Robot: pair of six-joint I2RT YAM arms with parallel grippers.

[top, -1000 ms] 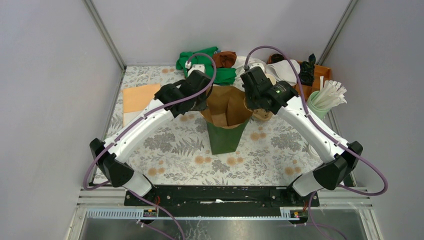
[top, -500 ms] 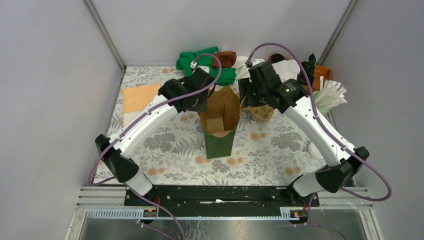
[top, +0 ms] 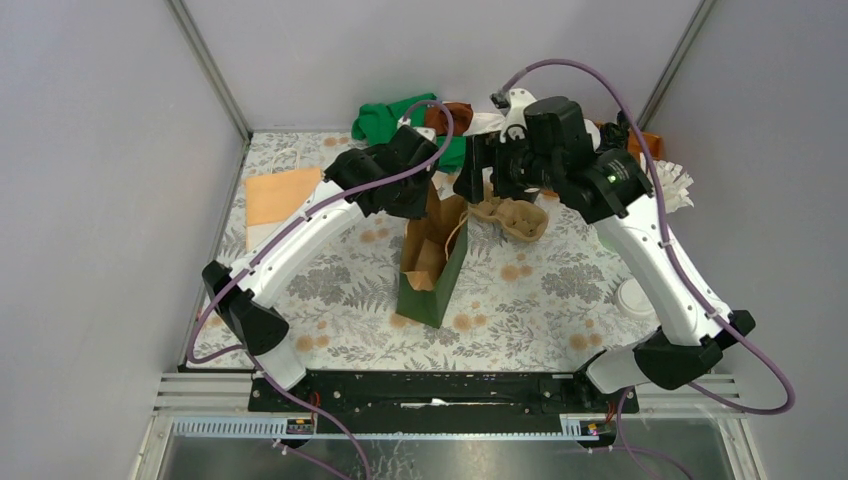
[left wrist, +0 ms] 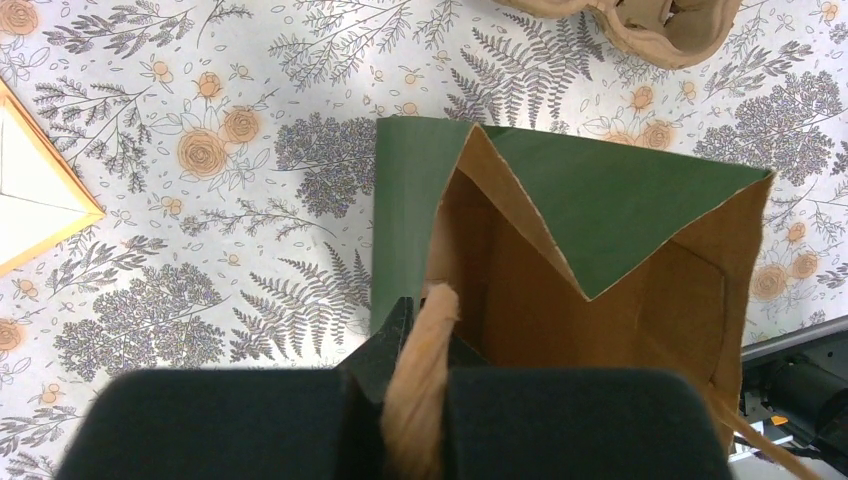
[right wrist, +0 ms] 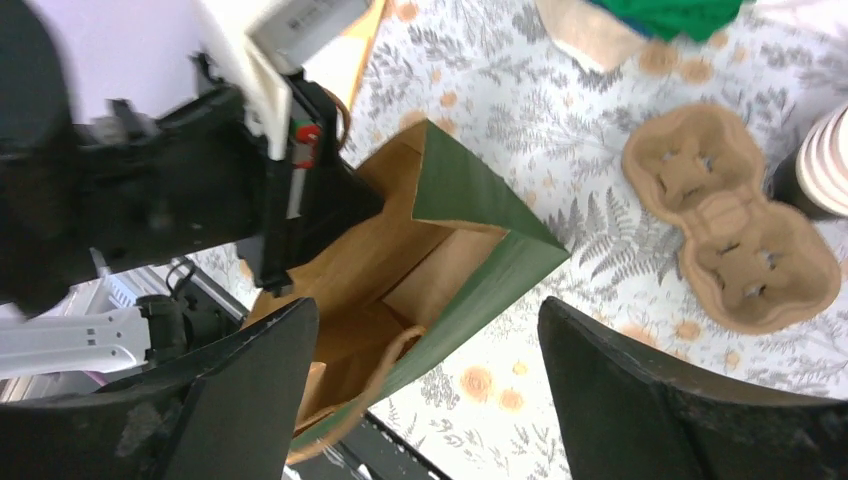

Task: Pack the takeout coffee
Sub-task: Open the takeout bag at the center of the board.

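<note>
The left gripper (left wrist: 417, 348) is closed tight on the paper handle (left wrist: 420, 420) of the green bag (top: 432, 292). The right gripper (right wrist: 425, 320) is wide open and holds nothing. The takeout coffee (top: 631, 297) stands at the lower right of the top view, not yet packed.

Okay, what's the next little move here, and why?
Probably swing the right gripper, open and empty above the bag, over to the takeout coffee beside its own arm. The left gripper pinches the handle, so the bag looks ready.
</note>
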